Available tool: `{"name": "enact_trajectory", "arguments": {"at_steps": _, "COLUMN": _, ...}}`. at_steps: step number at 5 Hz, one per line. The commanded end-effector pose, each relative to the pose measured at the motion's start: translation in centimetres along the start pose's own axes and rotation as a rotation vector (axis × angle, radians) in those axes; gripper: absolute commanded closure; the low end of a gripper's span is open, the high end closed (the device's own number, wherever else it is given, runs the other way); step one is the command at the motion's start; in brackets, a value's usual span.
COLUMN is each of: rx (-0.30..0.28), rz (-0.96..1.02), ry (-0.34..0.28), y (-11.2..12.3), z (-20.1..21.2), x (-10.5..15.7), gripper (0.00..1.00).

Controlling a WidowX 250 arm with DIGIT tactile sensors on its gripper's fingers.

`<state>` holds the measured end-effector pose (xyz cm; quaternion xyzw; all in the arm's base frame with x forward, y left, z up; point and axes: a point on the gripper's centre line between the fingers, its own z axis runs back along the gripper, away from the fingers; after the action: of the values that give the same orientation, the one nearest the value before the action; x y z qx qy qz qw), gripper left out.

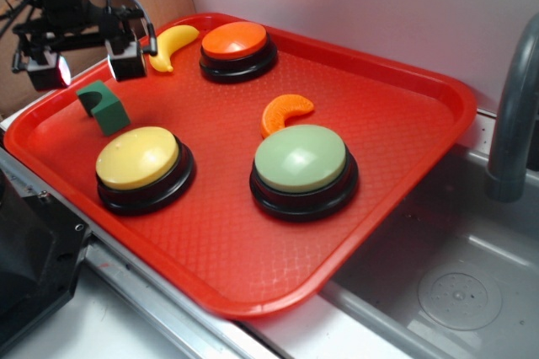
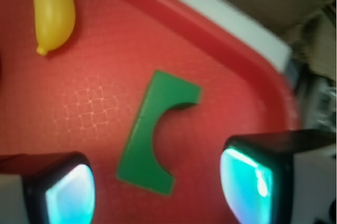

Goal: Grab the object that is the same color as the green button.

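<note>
Red tray (image 1: 404,148) sits beside a grey sink (image 1: 459,292) and carries everything relevant. Three dome buttons on black bases: the green button (image 1: 301,158) toward the sink side, a yellow button (image 1: 137,157) near the front-left edge, an orange button (image 1: 234,39) at the back. Smaller items: a banana (image 1: 173,45) at the back left and an orange slice (image 1: 285,112) between the orange and green buttons. The green block (image 1: 104,107), the only piece matching the green dome, stands on the tray just behind the yellow button, near the left rim. The gripper (image 1: 87,64) hangs above it, jaws spread apart and holding nothing; in the wrist view the block (image 2: 152,134) lies between and ahead of the two fingers (image 2: 247,179), its arched notch facing the right one. Judged step: approach and alignment, grasp not yet made. Next move likely calls for a straight descent so the fingers straddle the block's narrow width, then closing; care needed not to tip the light block or catch the yellow button.
</note>
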<state>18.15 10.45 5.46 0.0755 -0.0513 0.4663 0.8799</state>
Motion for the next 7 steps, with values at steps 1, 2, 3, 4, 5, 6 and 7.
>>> {"name": "enact_trajectory", "arguments": {"at_steps": 1, "rx": -0.057, "rz": -0.01, "ry": -0.023, "y": 0.6, "z": -1.9, "x": 1.1, "gripper": 0.0}}
{"name": "enact_trajectory", "arguments": {"at_steps": 2, "rx": -0.064, "rz": -0.025, "ry": -0.034, "y": 0.6, "z": -2.5, "x": 1.1, "gripper": 0.0}}
{"name": "enact_trajectory", "arguments": {"at_steps": 3, "rx": -0.086, "rz": -0.038, "ry": -0.033, "y": 0.8, "z": -3.4, "x": 1.0, "gripper": 0.0}}
{"name": "enact_trajectory", "arguments": {"at_steps": 4, "rx": -0.089, "rz": -0.073, "ry": -0.045, "y": 0.3, "z": -4.4, "x": 0.6, "gripper": 1.0}}
{"name": "enact_trajectory", "arguments": {"at_steps": 5, "rx": -0.07, "rz": -0.168, "ry": -0.075, "y": -0.2, "z": -3.4, "x": 0.8, "gripper": 1.0}}
{"name": "enact_trajectory", "arguments": {"at_steps": 6, "rx": -0.074, "rz": -0.41, "ry": -0.099, "y": -1.7, "z": 1.1, "x": 0.3, "gripper": 1.0}}
{"name": "enact_trajectory", "arguments": {"at_steps": 7, "rx": -0.079, "rz": -0.656, "ry": -0.11, "y": -4.5, "z": 6.4, "x": -0.9, "gripper": 1.0}}
